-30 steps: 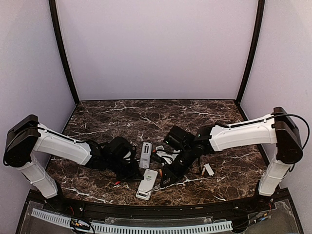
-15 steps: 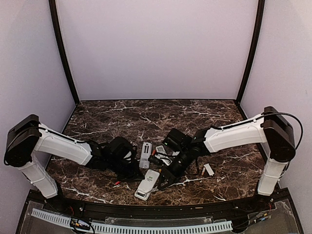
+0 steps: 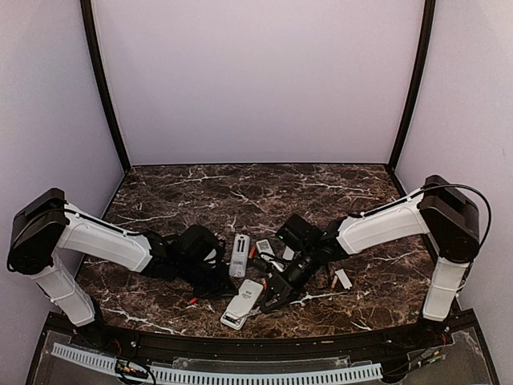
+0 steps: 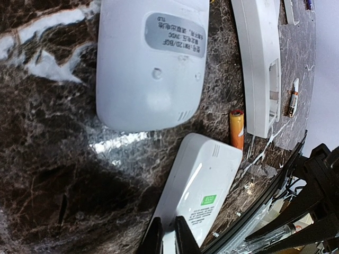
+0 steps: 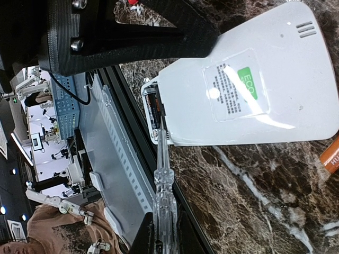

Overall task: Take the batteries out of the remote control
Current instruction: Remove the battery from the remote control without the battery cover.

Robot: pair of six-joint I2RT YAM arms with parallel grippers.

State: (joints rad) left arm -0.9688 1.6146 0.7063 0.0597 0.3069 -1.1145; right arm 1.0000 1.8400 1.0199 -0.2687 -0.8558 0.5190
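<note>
1. A battery (image 5: 152, 107) sits in the open compartment of the white remote (image 5: 249, 90), at its end by the table (image 5: 254, 211) edge.
2. The right end effector (image 5: 158, 237) is clenched on a clear screwdriver (image 5: 163, 185), its tip at that battery.
3. The left end effector (image 4: 168, 237), fingers nearly together, sits against the remote.
4. A loose orange battery (image 4: 237, 128) lies just beside it.

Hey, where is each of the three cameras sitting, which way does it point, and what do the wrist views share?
Top external: high behind the bases, facing down over the marble table; left arm, right arm show.
Left wrist: low over the table, looking down on remotes; left pincer at bottom.
Right wrist: low, facing the near table edge; right pincer grips a clear tool.
Shared: both wrist views show the ECO-labelled remote and an orange battery.
</note>
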